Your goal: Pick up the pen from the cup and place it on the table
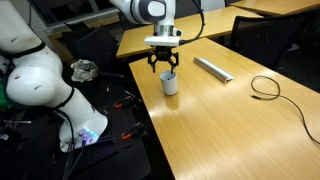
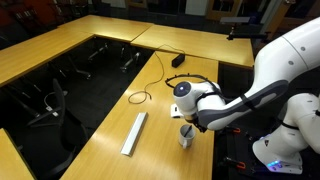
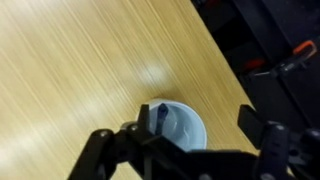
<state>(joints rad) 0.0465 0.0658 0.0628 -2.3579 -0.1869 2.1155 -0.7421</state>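
The small white cup [image 1: 171, 85] stands on the light-wood table [image 1: 225, 125] near its edge; it also shows in an exterior view [image 2: 186, 138]. My gripper [image 1: 164, 68] hangs open just above the cup, fingers spread to either side of the rim. In the wrist view the cup [image 3: 192, 130] lies between the open fingers [image 3: 195, 125], and the dark pen [image 3: 162, 114] leans against the cup's inner wall on the left side. The pen is just visible in both exterior views.
A flat grey bar [image 1: 212, 68] lies on the table beyond the cup, also seen in an exterior view [image 2: 134, 132]. A thin black looped cable [image 1: 265, 88] lies further along the table. The table edge drops to a dark platform with clamps [image 3: 285, 62].
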